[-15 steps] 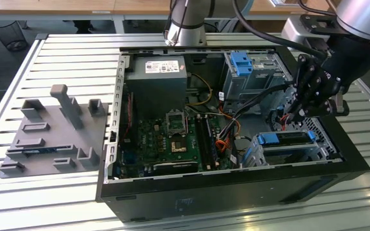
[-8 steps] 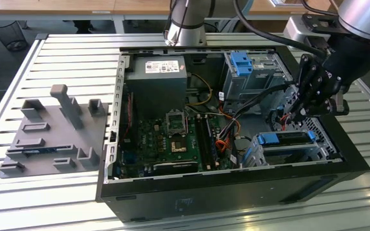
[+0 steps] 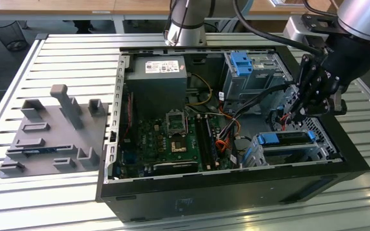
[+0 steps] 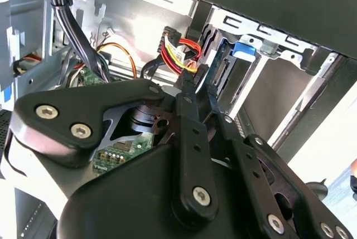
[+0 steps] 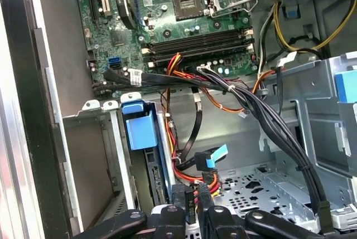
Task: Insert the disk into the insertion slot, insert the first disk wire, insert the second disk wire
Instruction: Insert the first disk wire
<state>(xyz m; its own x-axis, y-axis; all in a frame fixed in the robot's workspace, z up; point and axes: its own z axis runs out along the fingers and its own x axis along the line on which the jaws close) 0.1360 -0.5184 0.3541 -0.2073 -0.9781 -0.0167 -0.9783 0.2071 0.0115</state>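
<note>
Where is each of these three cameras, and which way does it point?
Exterior view: off the arm, looking down into the open computer case; arm and hand show.
First wrist view: behind the hand, facing the motherboard.
Second wrist view: behind the hand, facing the disk.
Both wrist views share hand and disk.

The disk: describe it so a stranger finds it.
Inside the black computer case, go to the lower corner on the exterior view's right. There a low grey cage holds the disk, its wide blue frame unlike the taller cage's small latch.
</note>
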